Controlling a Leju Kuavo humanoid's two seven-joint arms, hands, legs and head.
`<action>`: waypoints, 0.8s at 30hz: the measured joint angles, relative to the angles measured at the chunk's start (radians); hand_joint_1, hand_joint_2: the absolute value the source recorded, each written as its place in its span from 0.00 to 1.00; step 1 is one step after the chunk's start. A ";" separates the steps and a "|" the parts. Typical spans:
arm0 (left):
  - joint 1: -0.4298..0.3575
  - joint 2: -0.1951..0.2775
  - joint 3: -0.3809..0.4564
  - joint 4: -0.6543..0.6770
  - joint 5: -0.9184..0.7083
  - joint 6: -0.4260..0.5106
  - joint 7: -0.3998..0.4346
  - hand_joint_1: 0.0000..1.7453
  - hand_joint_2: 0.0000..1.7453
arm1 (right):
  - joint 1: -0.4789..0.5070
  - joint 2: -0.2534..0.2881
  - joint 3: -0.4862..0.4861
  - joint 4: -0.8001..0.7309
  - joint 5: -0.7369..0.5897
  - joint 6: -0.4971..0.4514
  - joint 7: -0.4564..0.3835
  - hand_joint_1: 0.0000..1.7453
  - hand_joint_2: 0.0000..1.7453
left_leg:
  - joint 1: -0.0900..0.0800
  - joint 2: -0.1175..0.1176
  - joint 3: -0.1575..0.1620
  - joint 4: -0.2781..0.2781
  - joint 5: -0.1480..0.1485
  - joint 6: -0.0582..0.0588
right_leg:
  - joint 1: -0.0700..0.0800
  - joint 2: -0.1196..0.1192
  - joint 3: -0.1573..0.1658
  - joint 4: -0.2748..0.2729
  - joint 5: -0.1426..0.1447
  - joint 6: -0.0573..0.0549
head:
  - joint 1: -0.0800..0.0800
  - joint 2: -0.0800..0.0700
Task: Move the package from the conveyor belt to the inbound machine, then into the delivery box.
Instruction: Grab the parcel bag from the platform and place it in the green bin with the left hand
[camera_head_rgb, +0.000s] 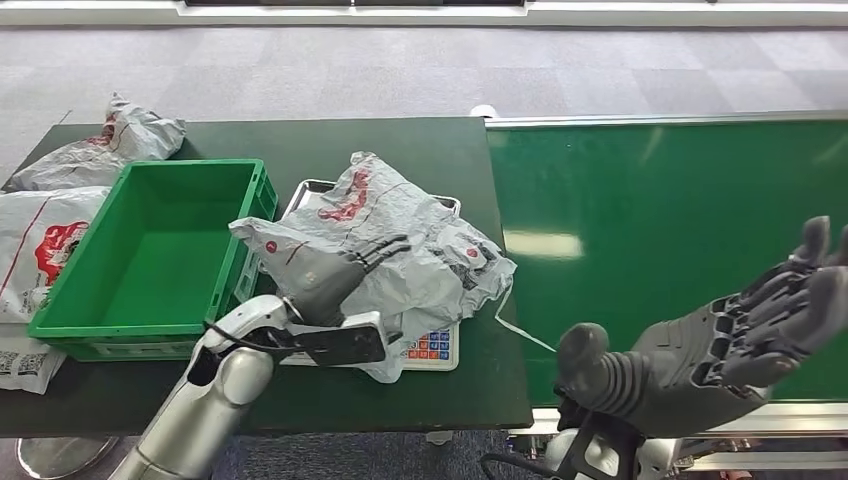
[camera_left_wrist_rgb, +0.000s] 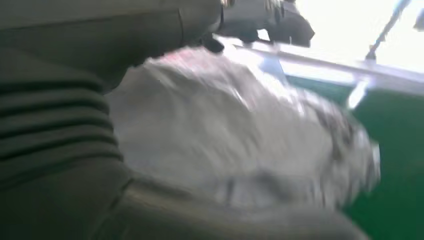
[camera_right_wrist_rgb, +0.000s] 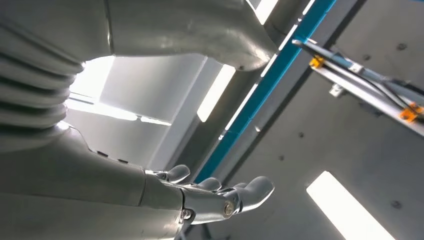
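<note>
A crumpled grey plastic package (camera_head_rgb: 400, 225) with red print lies on the weighing machine (camera_head_rgb: 432, 347), whose keypad shows at its near edge. My left hand (camera_head_rgb: 325, 280) is open at the package's near left side, fingers across the top. In the blurred left wrist view the package (camera_left_wrist_rgb: 225, 140) sits between the thumb and fingers of that hand (camera_left_wrist_rgb: 55, 125). My right hand (camera_head_rgb: 740, 335) is palm up with fingers spread and nothing in it, over the near edge of the green conveyor belt (camera_head_rgb: 680, 200). The right wrist view shows that hand (camera_right_wrist_rgb: 125, 185) against the ceiling.
A green crate (camera_head_rgb: 60, 315) with nothing inside stands left of the machine. Other grey packages (camera_head_rgb: 100, 145) and a white one (camera_head_rgb: 40, 240) lie at the table's far left. The dark green table (camera_head_rgb: 400, 140) meets the belt on its right side.
</note>
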 joint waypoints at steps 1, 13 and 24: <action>-0.049 0.002 -0.053 0.068 -0.005 -0.003 -0.009 0.00 1.00 | -0.002 0.001 0.001 0.004 -0.005 0.000 0.000 0.00 1.00 | 0.000 0.003 0.000 0.000 0.001 -0.001 | 0.000 0.003 -0.001 0.000 0.002 0.000 | 0.000 0.000; -0.279 -0.054 -0.362 0.470 -0.006 0.041 -0.012 0.00 1.00 | -0.028 0.002 0.033 0.073 -0.050 0.001 0.000 0.00 1.00 | 0.000 0.005 -0.001 0.000 0.002 0.000 | 0.000 0.005 -0.002 0.000 0.003 0.001 | 0.000 0.000; -0.335 -0.121 -0.456 0.633 0.000 0.109 -0.034 1.00 1.00 | -0.039 0.003 0.050 0.106 -0.082 0.001 0.000 0.00 1.00 | 0.000 0.004 -0.001 0.000 0.002 0.000 | 0.000 0.004 -0.002 0.000 0.003 0.001 | 0.000 0.000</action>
